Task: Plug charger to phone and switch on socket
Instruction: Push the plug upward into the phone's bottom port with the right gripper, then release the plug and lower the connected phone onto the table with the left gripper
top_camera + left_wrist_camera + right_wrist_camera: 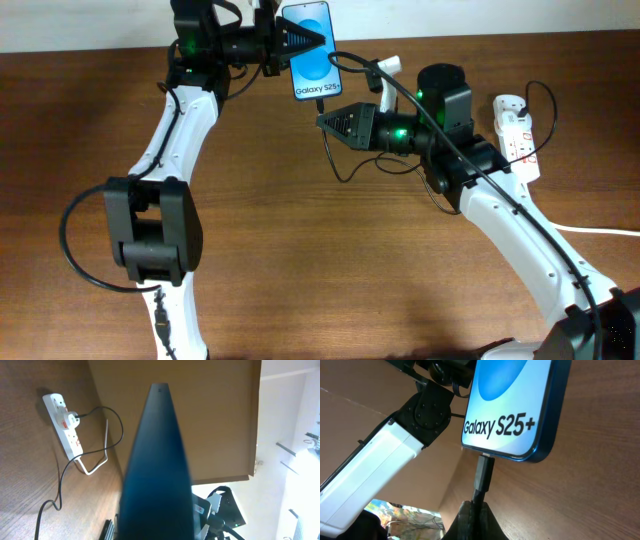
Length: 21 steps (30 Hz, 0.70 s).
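The phone [310, 50], blue screen reading "Galaxy S25+", is held at the table's far middle by my left gripper [300, 42], which is shut on its left edge. In the left wrist view the phone [157, 470] fills the middle as a dark slab. The charger's black connector [484, 471] sits in the port at the phone's [512, 405] bottom edge. My right gripper [479, 512] is shut on the charger cable just below the connector; overhead it [325, 118] lies just under the phone. The white socket [516, 135] lies at the right with a black plug; it also shows in the left wrist view [64, 424].
The thin black charger cable [345, 165] loops over the wood table between the arms. A thick white cord [600, 230] runs off the right edge. The white object [385, 75] beside the phone's right side is part of my right gripper. The table's far edge is close behind the phone.
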Available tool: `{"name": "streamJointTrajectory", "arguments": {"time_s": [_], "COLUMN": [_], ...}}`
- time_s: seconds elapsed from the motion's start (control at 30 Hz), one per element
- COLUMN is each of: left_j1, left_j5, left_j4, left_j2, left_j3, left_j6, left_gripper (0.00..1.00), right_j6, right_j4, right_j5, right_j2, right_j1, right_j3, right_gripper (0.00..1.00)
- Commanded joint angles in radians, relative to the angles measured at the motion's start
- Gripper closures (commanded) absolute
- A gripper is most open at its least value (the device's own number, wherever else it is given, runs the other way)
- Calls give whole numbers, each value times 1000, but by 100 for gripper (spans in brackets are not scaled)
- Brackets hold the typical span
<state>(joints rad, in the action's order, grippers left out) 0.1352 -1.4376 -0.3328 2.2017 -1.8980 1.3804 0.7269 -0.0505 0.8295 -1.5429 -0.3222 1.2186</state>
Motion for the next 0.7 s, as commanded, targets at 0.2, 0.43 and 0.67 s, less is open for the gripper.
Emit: {"name": "streamJointTrajectory", "arguments": {"time_s": [0.2,0.43,0.67], "left_j1": [11,-25,-31], "left_j5": [-135,-127,-137], "left_j4": [-2,-2,96], "left_j2": [-1,29,178], "left_j3": [-16,-16,-16], "left_j6": [-22,-114,-285], "left_gripper": [100,100,100], "right_j6": [-9,-24,-111], "right_j4": [-1,-7,-167], "right_j5": [-88,-1,-16], "right_j2": [-15,-15,-14], "right_j1": [35,45,116], "right_j3": [12,12,12], "right_gripper": [85,80,59]}}
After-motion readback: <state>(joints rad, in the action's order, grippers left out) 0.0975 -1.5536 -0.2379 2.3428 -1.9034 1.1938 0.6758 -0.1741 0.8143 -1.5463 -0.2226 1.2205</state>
